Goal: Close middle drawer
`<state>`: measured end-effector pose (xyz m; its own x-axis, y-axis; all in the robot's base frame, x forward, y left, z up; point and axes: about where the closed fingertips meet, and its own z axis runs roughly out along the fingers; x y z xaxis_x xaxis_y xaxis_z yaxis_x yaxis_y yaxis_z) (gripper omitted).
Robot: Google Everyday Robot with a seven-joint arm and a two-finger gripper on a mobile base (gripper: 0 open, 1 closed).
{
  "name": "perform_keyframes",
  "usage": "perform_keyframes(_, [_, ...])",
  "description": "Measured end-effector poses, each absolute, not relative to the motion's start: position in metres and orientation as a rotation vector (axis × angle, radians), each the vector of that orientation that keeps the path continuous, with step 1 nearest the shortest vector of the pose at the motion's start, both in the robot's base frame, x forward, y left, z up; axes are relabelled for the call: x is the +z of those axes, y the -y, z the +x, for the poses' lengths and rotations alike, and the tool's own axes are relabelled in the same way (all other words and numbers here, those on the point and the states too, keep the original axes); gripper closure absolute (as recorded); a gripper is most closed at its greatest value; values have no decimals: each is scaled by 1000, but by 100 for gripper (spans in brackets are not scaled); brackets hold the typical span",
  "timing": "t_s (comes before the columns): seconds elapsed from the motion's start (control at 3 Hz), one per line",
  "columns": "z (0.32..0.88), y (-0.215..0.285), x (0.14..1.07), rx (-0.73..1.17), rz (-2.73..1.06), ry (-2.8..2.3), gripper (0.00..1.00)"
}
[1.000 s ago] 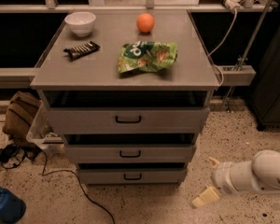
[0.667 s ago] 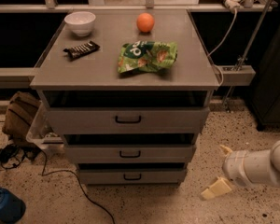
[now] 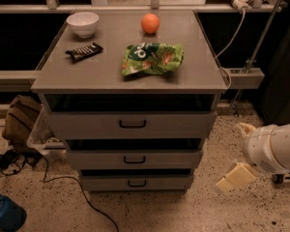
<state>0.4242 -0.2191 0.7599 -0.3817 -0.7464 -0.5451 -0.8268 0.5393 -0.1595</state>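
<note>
Spotting the gripper (image 3: 238,152) low down, out past the front-right corner of the bench (image 3: 87,76), well apart from every drawer front. Reading its fingers (image 3: 234,177) as spread wide w/ nothing held, prob. kept empty for a push rather than a grasp. Locating the middle drawer (image 3: 96,159) under the bench's front edge, 2nd of three fronts, small black handle (image 3: 134,160) at centre; judging it partly pulled out, going by the dark gap above its panel. Noting similar gaps over the top drawer (image 3: 87,124) and bottom drawer (image 3: 101,182), so taking care re: which front. Seeing a white bowl (image 3: 83,23) by the back-left corner, an orange (image 3: 150,23) near the back edge, a snack bar (image 3: 84,51) toward the left edge, a green chip bag (image 3: 152,59) mid-bench, all lying back from the front edge, so prob. safe from a gentle shove. Guessing next: swinging in toward the front edge, approx. level w/ the handle, then pressing the panel straight back.
</note>
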Motion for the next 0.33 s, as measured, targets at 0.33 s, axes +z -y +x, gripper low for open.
perform_keyframes(0.33, [407, 212, 804, 131, -1264, -2229, 0])
